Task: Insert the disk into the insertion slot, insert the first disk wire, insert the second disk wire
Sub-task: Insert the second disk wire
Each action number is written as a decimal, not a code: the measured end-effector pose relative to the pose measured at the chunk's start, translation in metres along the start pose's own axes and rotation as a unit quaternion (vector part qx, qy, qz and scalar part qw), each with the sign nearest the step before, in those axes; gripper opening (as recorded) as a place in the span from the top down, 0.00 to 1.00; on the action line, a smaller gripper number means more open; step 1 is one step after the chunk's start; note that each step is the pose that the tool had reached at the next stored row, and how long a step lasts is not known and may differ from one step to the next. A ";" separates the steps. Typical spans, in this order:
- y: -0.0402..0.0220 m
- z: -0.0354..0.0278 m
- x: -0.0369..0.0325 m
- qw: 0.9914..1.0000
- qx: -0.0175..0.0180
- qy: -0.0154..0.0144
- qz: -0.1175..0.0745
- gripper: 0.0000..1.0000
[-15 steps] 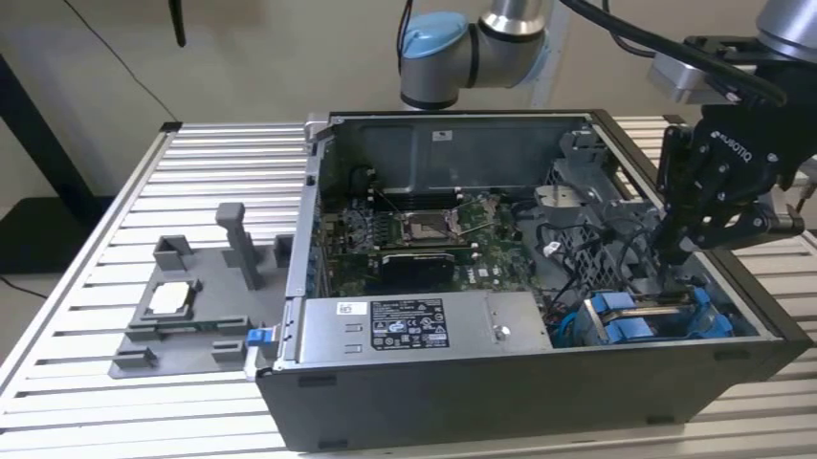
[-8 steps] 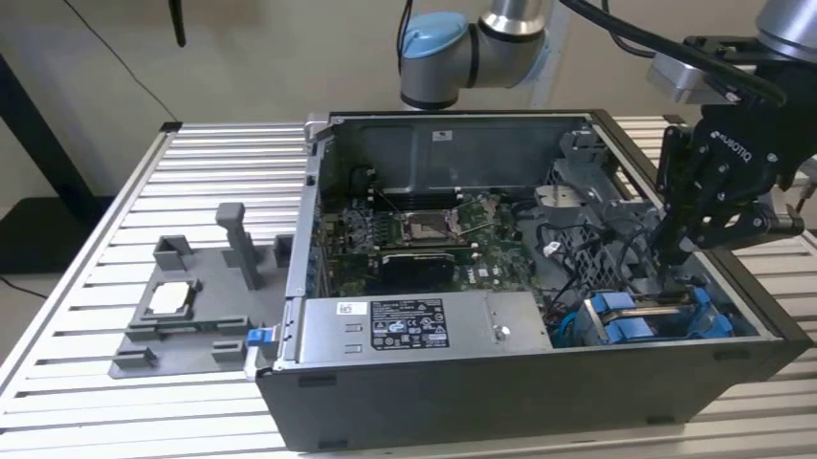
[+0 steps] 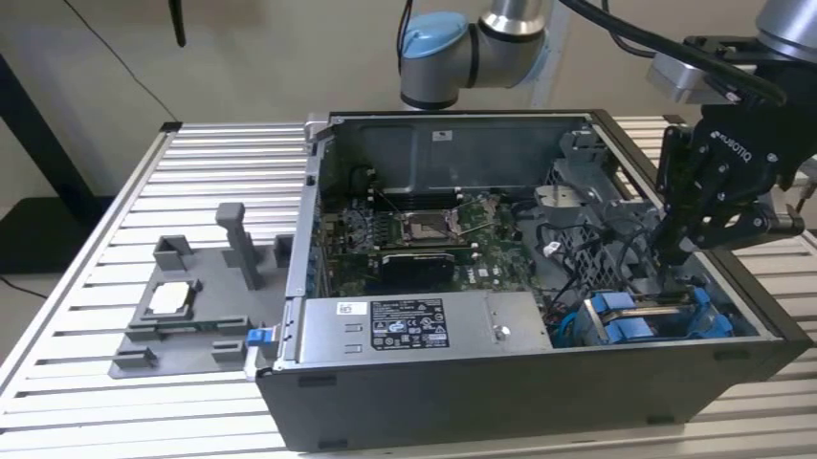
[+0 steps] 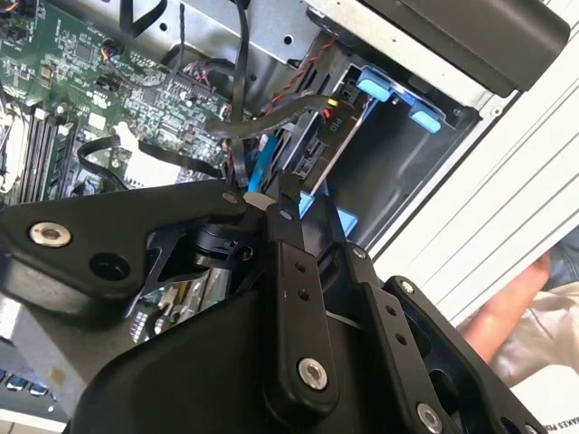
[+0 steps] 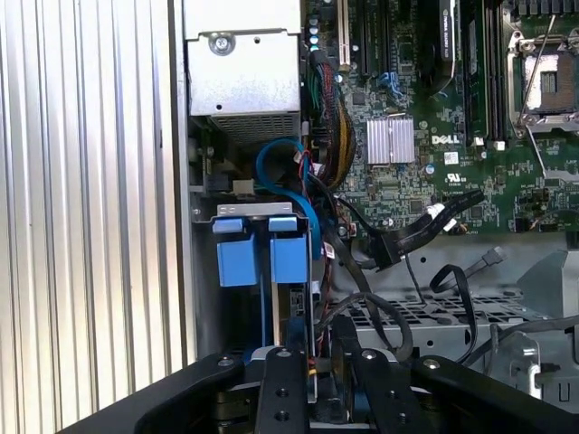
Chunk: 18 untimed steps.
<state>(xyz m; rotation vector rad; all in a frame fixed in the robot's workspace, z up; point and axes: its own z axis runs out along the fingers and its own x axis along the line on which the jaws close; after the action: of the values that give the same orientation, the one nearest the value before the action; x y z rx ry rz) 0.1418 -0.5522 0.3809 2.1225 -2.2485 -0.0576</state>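
Note:
The disk [image 3: 653,303] stands on edge inside the insertion slot [image 3: 730,330] at the case's corner on the exterior view's right, its blue carrier tabs [image 3: 626,328] facing up. In the first wrist view the disk [image 5: 291,318] sits under two blue tabs [image 5: 270,258]. My gripper [image 3: 667,256] reaches down into the case just behind the disk. In the second wrist view the gripper [image 4: 258,194] is part open with no wire between its fingers, close to the disk [image 4: 317,149]. A bundle of black wires [image 5: 398,244] hangs beside the bay.
The open computer case holds a green motherboard [image 3: 422,229] and a grey labelled power-supply box [image 3: 408,320]. A grey fixture [image 3: 191,306] lies on the slatted aluminium table [image 3: 115,402] at the exterior view's left. A person's arm [image 4: 516,312] shows beyond the case.

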 end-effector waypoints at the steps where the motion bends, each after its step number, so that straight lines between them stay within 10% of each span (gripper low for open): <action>1: 0.0000 0.0001 -0.0001 1.000 0.000 0.000 0.000 0.73; 18: 0.0113 -0.0002 -0.0194 1.000 0.002 0.000 0.000 0.73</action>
<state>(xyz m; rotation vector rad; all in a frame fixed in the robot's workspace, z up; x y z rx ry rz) 0.1317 -0.5322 0.3816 2.1249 -2.2510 -0.0528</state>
